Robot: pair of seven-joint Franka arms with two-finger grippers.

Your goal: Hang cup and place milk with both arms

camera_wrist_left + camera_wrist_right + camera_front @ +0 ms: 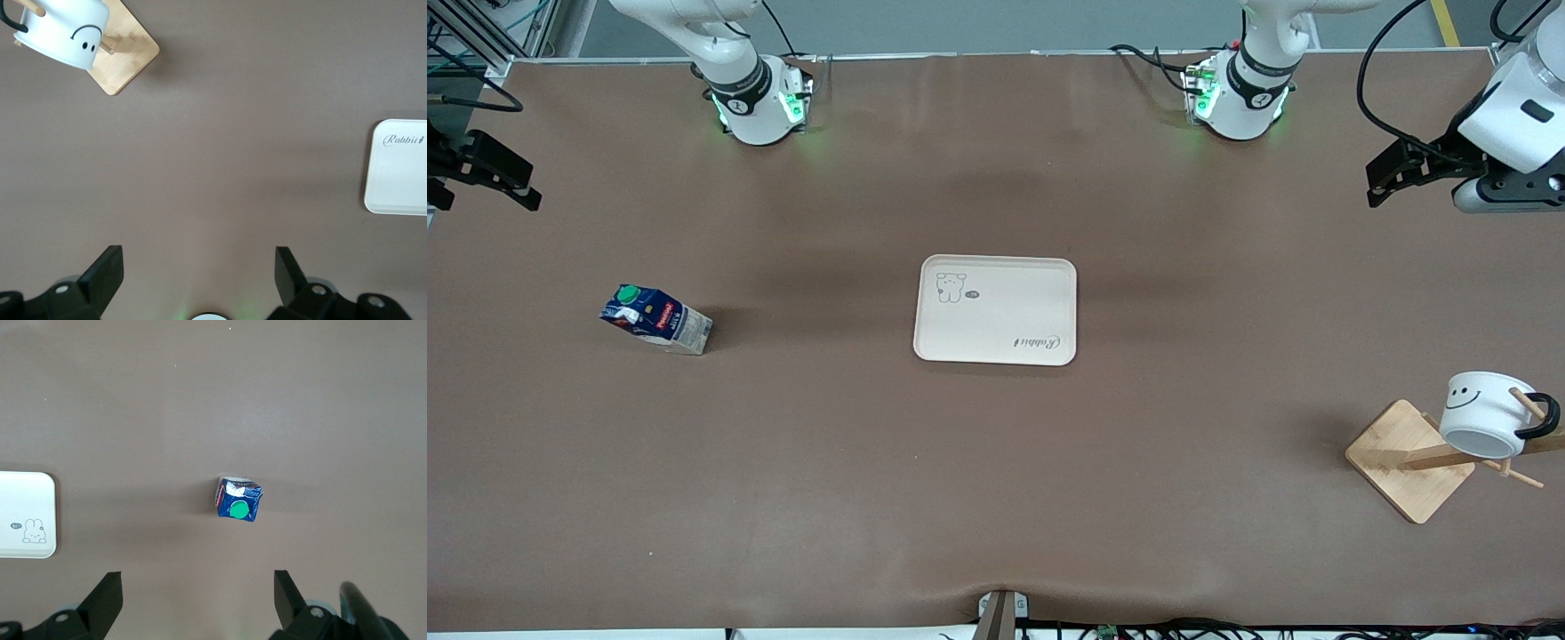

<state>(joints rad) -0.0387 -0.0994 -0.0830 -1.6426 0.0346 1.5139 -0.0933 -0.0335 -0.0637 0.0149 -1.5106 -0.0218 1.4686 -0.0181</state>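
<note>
The white smiley cup (1489, 413) hangs by its black handle on a peg of a wooden rack (1400, 458), toward the left arm's end of the table and nearer to the front camera than the tray. It also shows in the left wrist view (67, 33). The dark blue milk carton (656, 318) with a green cap stands on the table toward the right arm's end, and shows in the right wrist view (238, 500). My left gripper (1378, 184) is open and empty over the table's edge at its own end (198, 263). My right gripper (516, 184) is open and empty over its end (197, 583).
A pale rectangular tray (996, 309) with a rabbit print lies flat at the table's middle, and shows in both wrist views (400, 170) (27, 513). The rack's square base (123, 57) sits on the brown tabletop. Cables run along the table's edges.
</note>
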